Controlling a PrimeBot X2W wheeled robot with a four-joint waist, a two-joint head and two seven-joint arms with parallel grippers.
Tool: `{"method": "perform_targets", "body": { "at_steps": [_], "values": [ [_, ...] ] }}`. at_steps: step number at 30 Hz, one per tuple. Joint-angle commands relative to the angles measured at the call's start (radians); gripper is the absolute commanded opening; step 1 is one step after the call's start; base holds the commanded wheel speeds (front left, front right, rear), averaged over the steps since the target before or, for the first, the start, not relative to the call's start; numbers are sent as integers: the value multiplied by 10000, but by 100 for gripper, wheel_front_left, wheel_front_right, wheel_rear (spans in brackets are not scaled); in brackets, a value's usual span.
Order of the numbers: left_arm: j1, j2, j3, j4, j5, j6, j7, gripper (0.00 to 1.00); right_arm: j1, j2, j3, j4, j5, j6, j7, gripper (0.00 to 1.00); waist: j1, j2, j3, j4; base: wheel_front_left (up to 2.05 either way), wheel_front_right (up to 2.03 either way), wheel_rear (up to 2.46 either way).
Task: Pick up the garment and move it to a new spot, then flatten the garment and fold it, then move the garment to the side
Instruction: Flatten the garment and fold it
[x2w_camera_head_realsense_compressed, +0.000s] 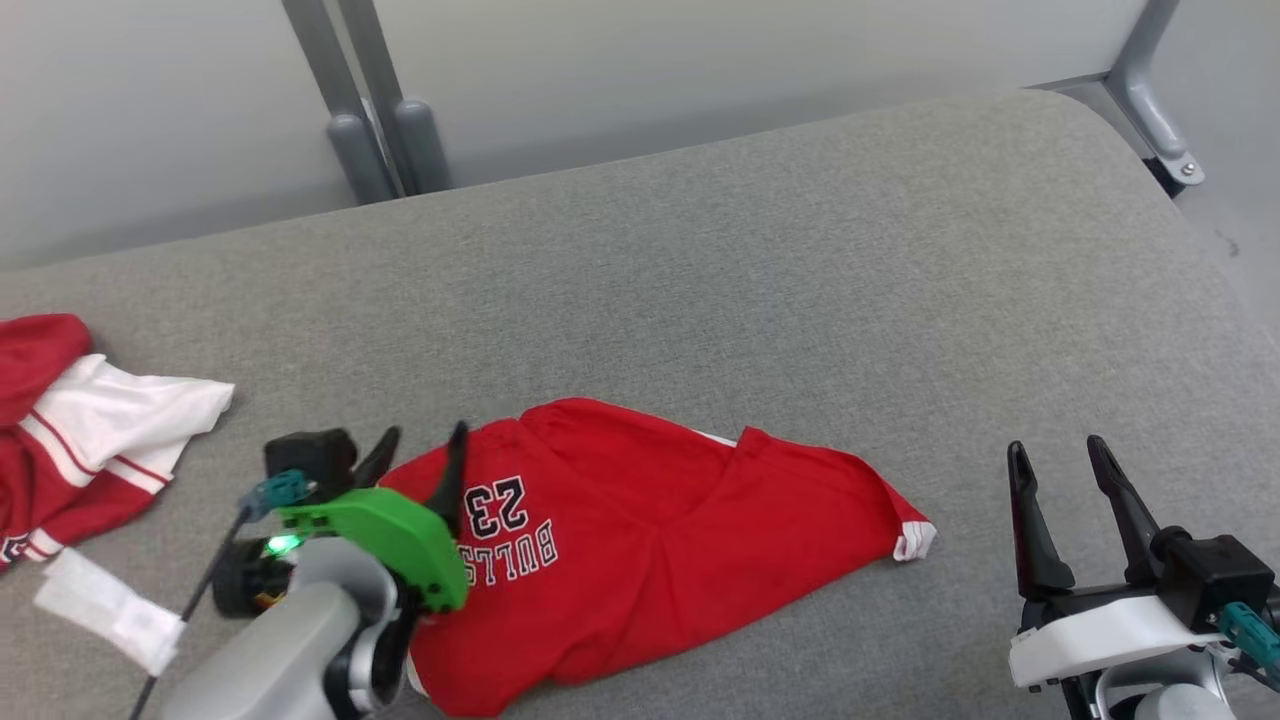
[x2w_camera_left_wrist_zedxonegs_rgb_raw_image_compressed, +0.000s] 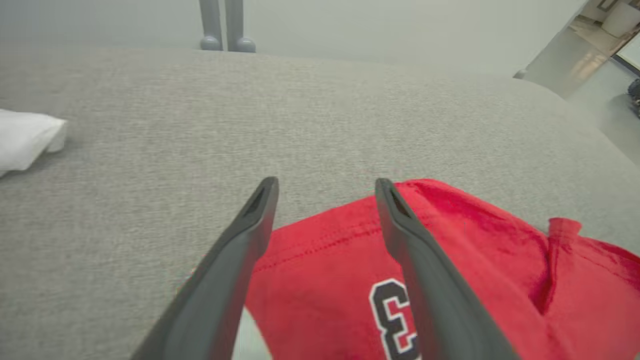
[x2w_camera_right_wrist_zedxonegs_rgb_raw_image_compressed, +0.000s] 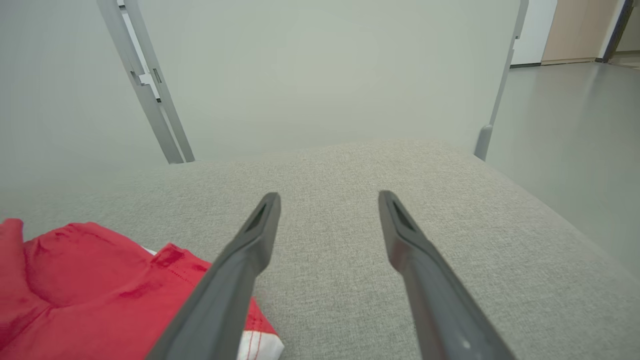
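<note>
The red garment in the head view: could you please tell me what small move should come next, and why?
Probably bring the right gripper leftward to the white-trimmed corner. It hangs open over the grey surface, apart from the cloth, while the left gripper stands open at the other end of the rumpled red garment.

**Left tool** (x2w_camera_head_realsense_compressed: 426, 430), lower left of frame: carried two long, dark, tapering fingers on a bright green housing (x2w_camera_head_realsense_compressed: 385, 535). A black box (x2w_camera_head_realsense_compressed: 310, 455) with a teal plug (x2w_camera_head_realsense_compressed: 280, 490) sat beside it. A small green lamp (x2w_camera_head_realsense_compressed: 282, 545) was lit. A thin black cable (x2w_camera_head_realsense_compressed: 190, 610) ran alongside a rounded, pale grey forearm (x2w_camera_head_realsense_compressed: 270, 650).

**Right tool** (x2w_camera_head_realsense_compressed: 1056, 444), lower right of frame: had matching dark fingers on a white housing (x2w_camera_head_realsense_compressed: 1100, 635), with a black block (x2w_camera_head_realsense_compressed: 1210, 575) and a teal connector (x2w_camera_head_realsense_compressed: 1250, 630).

**Fingers** (x2w_camera_left_wrist_zedxonegs_rgb_raw_image_compressed: 250, 240), wrist views: were matt dark grey, each with a narrow slot near the tip.
</note>
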Motion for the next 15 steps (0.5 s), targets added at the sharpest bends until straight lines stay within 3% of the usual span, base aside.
{"method": "perform_targets", "body": {
  "at_steps": [1, 5, 9, 15],
  "values": [
    [186, 183, 149, 138, -263, 69, 116, 100, 65, -57, -12, -47, -63, 1, -34, 100, 0, 0, -59, 311, 0, 0, 0],
    [464, 687, 218, 908, -663, 0, 836, 100, -11, -148, 133, -1, -67, 1, -33, 100, 0, 0, -1, 401, 0, 0, 0],
    [375, 609, 147, 1295, -1065, -684, 1563, 100, -83, -198, 178, 12, -55, 1, -33, 100, 0, 0, 19, 409, 0, 0, 0],
    [93, 248, 260, 1791, -1450, -1152, 1895, 100, -52, -215, 229, 20, -37, 1, -34, 100, 0, 0, 25, 294, 0, 0, 0]
  ]
}}
